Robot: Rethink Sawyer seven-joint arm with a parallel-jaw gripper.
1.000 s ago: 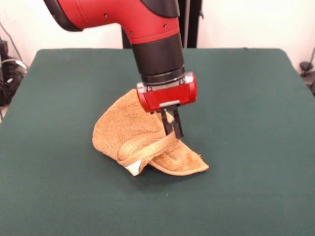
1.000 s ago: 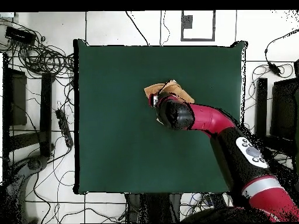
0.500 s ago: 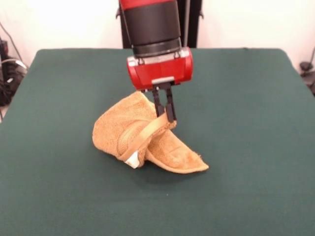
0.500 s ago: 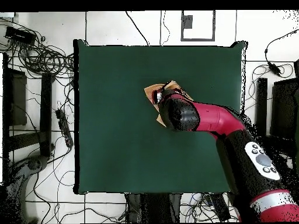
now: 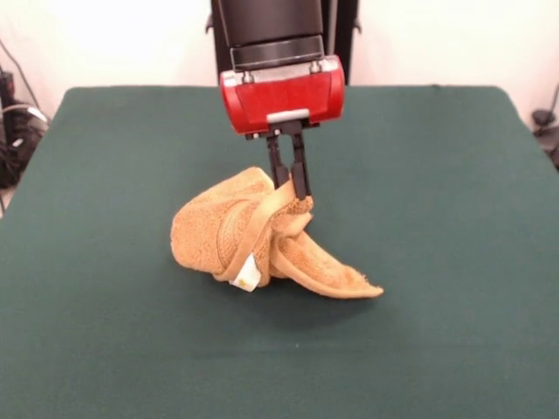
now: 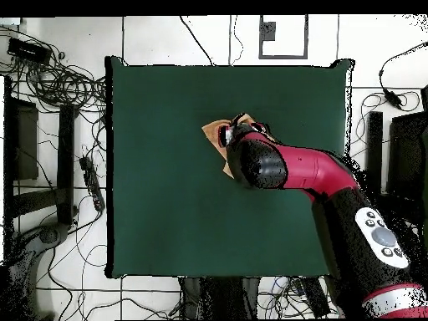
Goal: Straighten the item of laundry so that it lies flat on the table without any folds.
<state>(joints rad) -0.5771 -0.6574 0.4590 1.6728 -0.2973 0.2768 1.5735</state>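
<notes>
1. The towel (image 5: 262, 244) sits near the middle of the table (image 5: 454, 175), bunched in a hump, with one flap trailing toward 4 o'clock in the front view.
2. The hand (image 5: 293, 190) is pinched shut on the towel's border band (image 5: 262, 229), holding that edge up at the heap's 12 o'clock side.
3. The label (image 5: 247, 276) hangs at the heap's front.
4. Little appears done: the towel is folded over itself, and spreading it flat is all left.
</notes>
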